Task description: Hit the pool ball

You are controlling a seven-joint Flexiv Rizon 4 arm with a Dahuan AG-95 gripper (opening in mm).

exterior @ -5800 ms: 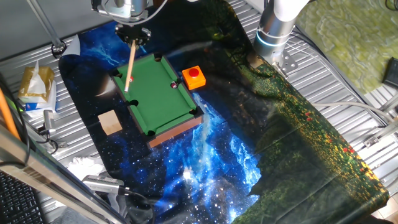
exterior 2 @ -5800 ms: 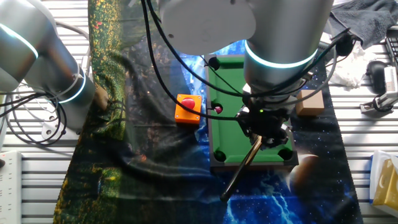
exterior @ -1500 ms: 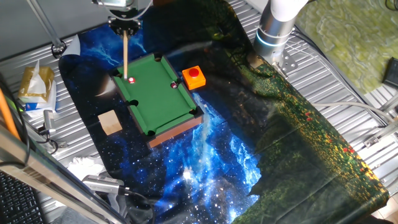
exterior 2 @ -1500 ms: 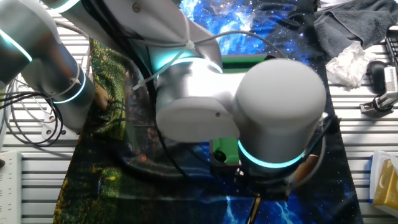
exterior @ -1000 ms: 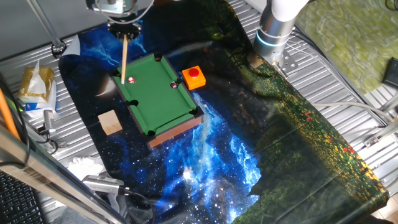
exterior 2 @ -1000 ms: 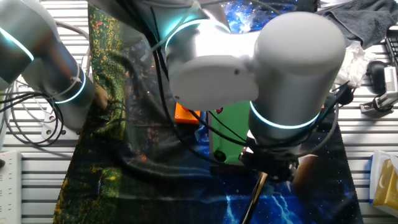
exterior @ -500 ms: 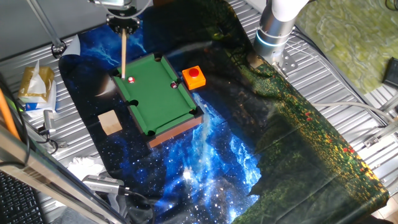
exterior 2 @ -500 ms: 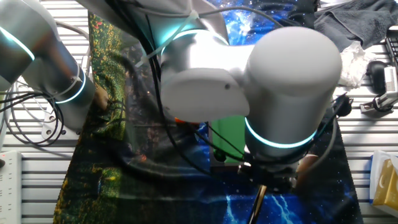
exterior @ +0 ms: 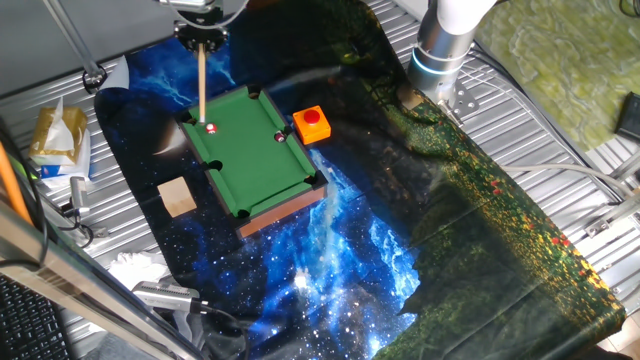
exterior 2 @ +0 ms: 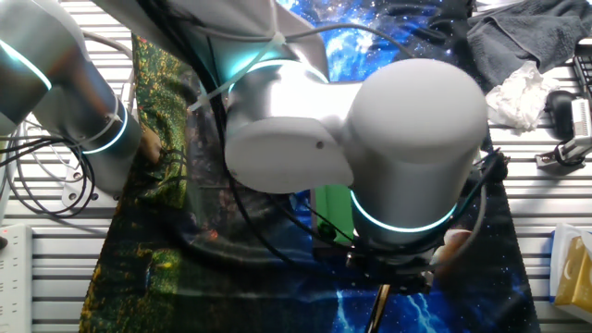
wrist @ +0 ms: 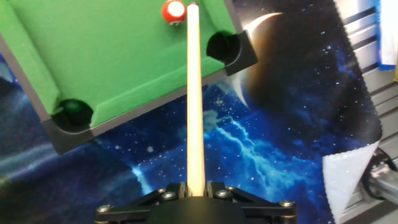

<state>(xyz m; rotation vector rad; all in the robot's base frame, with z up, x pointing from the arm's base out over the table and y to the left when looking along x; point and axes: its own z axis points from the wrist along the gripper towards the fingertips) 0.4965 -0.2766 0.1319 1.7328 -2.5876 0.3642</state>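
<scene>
The gripper (wrist: 196,186) has its fingers clamped partway along the cue stick (wrist: 193,93), which runs straight out over the near cushion of the green mini pool table (exterior: 250,150). Holding the stick crosswise to the downward-pointing hand probably lets a simple forward push deliver the strike.

The pool ball (wrist: 173,11), bright red with a white spot, lies on the felt near that cushion, not far from the corner pocket (wrist: 222,45) of the table. In the hand view the stick's tip sits just beside the ball, slightly to its right, so the line looks a little off-centre; whether tip and ball touch cannot be told. A darker ball (exterior: 279,136) rests by the table's far long rail, next to the red button (exterior: 312,122) outside it.

Compared with half a second ago, the ball is in the same spot on the felt and the stick has hardly shifted. Nearly six seconds ago the stick slanted across the table; now it points squarely at the ball's end.
</scene>
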